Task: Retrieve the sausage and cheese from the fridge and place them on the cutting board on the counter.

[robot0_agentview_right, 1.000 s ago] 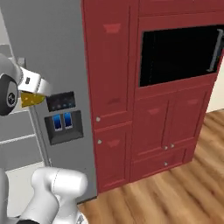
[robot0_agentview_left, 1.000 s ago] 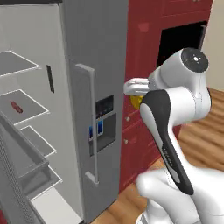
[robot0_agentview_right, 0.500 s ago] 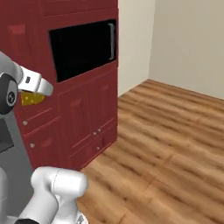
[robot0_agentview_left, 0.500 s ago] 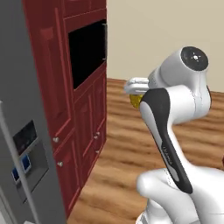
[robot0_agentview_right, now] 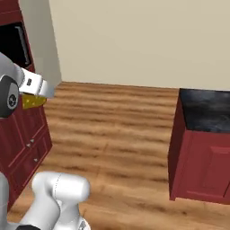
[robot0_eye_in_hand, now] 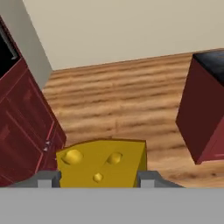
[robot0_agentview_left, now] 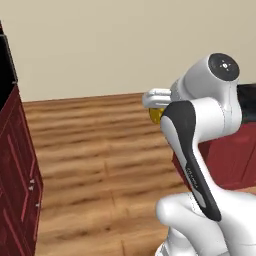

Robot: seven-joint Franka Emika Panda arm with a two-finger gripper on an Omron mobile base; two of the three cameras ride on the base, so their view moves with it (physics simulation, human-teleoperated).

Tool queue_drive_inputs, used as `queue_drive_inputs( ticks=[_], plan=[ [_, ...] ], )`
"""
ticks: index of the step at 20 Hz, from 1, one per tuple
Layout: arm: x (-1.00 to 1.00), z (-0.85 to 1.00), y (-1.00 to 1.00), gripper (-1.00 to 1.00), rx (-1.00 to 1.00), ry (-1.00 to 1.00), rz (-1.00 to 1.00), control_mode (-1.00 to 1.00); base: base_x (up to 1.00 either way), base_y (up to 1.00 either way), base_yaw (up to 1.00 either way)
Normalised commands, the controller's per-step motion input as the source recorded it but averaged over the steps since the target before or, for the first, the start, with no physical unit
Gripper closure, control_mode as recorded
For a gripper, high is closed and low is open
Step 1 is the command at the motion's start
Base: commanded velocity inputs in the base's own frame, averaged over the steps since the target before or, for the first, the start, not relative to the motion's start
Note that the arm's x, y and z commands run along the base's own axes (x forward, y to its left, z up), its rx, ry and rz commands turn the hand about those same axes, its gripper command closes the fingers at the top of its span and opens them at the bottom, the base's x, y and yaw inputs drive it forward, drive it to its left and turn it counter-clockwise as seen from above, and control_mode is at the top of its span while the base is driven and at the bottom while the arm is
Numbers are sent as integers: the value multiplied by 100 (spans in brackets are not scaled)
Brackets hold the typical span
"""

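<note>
The gripper (robot0_eye_in_hand: pixel 99 178) is clamped on the cheese (robot0_eye_in_hand: pixel 103 162), with the counter (robot0_agentview_right: pixel 207 116) well apart ahead, so placing it and fetching the sausage are left.

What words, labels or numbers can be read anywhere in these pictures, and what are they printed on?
Robot arm: a line of small lettering runs along its dark strip, too small and blurred to read.
Cheese, gripper, counter, cabinets, floor and wall: no writing.
</note>
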Motion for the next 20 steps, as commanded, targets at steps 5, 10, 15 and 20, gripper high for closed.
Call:
queue_drive_inputs(
  ticks=[5,10,15,20],
  plan=[
    [0,0,0,100,0,0,0,100,39,-8,-72],
    [0,0,0,100,0,0,0,100,56,0,-68],
    [0,0,0,100,0,0,0,100,66,0,-64],
    [0,0,0,100,0,0,0,100,80,0,-63]
  ],
)
